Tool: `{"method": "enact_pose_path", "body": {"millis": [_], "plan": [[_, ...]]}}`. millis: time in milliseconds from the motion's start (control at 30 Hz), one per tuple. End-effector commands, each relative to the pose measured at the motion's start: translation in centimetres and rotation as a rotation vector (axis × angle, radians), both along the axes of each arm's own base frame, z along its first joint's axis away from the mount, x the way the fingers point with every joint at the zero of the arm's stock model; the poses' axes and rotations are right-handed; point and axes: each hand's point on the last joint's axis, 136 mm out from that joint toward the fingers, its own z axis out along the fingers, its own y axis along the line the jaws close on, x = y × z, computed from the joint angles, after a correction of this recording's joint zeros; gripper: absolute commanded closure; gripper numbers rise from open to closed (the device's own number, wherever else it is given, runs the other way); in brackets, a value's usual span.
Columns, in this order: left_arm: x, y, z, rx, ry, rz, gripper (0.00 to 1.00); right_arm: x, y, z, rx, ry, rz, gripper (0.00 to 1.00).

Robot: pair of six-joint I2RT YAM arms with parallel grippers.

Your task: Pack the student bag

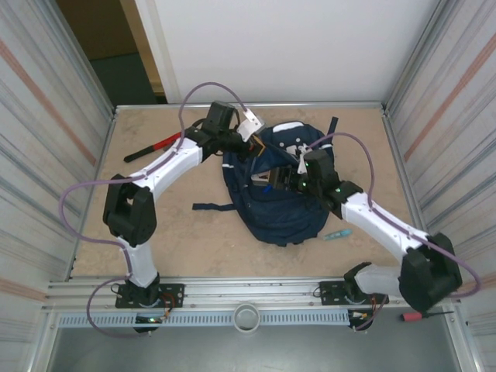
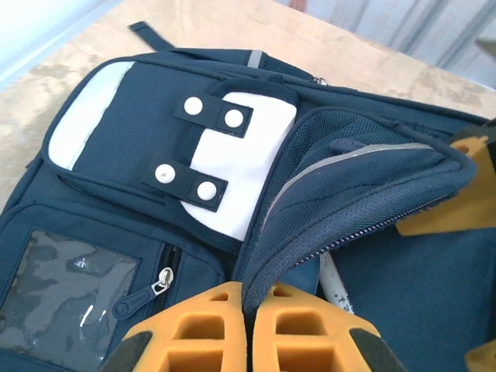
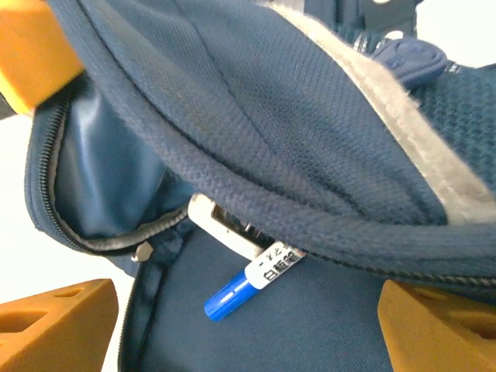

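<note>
On beige tabletop [image 1: 178, 232] (metal walls [image 1: 46, 116]), left claw [image 2: 248, 310] clamps student bag [image 1: 271, 217]; right claw [image 3: 244, 325] apart.

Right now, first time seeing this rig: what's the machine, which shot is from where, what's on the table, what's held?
Two robot arms bolted at the near edge of a table. One picture looks down from above; the other two come from wrist cameras. On it lie a navy student bag, a red-handled tool and a teal pen. The left gripper pinches the bag's flap. The right gripper is open at the bag's mouth, where a blue-capped marker lies.
</note>
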Motion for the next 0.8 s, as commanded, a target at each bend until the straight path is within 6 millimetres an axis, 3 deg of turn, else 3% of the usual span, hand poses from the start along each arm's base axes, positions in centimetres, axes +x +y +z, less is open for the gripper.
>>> {"method": "enact_pose_path", "body": {"millis": [0,133,267,433,500,633,767], "plan": [[6.9,6.3,4.5,0.011,-0.163,0.262,1.00,-0.2,1.0,-2.2,-0.026,0.127,0.084,0.15],[7.5,7.3,4.1,0.044,-0.163,0.304,1.00,0.2,3.0,1.3,0.049,0.075,0.178,0.08],[6.7,6.5,3.0,0.014,-0.133,0.259,1.00,-0.5,4.1,5.0,0.114,0.018,0.249,0.02],[5.9,5.6,2.1,-0.012,-0.111,0.214,1.00,-0.6,3.6,6.7,0.151,0.009,0.233,0.03],[6.0,5.8,1.8,0.002,-0.110,0.226,1.00,-0.6,1.8,6.3,0.124,0.020,0.155,0.04],[6.1,6.1,1.6,0.012,-0.112,0.238,1.00,-1.9,-7.5,2.2,-0.139,0.124,-0.209,0.04],[6.0,5.8,1.8,-0.012,-0.109,0.229,1.00,-5.4,-14.5,-3.1,-0.186,0.288,-0.447,0.04]]}}
